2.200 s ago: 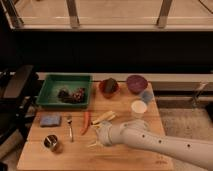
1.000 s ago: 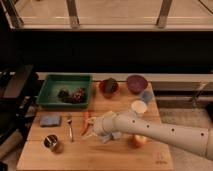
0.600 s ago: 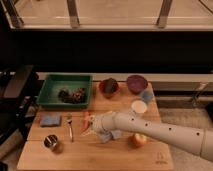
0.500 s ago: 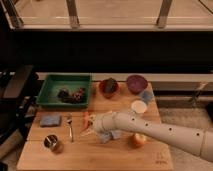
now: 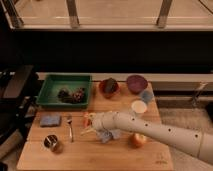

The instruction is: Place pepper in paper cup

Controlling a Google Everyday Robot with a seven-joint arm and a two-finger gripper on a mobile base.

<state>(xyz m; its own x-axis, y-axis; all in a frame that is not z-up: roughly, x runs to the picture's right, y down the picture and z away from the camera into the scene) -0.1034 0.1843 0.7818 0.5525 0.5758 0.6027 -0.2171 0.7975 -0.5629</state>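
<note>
Wooden table is seen with the pepper near its middle. The gripper is spread wide, empty, at its four o'clock. The thin pepper could be knocked away by a badly aimed grab.

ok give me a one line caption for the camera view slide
Robot's open gripper at the red-orange pepper on the wooden table, white paper cup standing apart

Dim warm light; gripper over table

Gripper at pepper; arm and pale yellow object toward paper cup.
</note>
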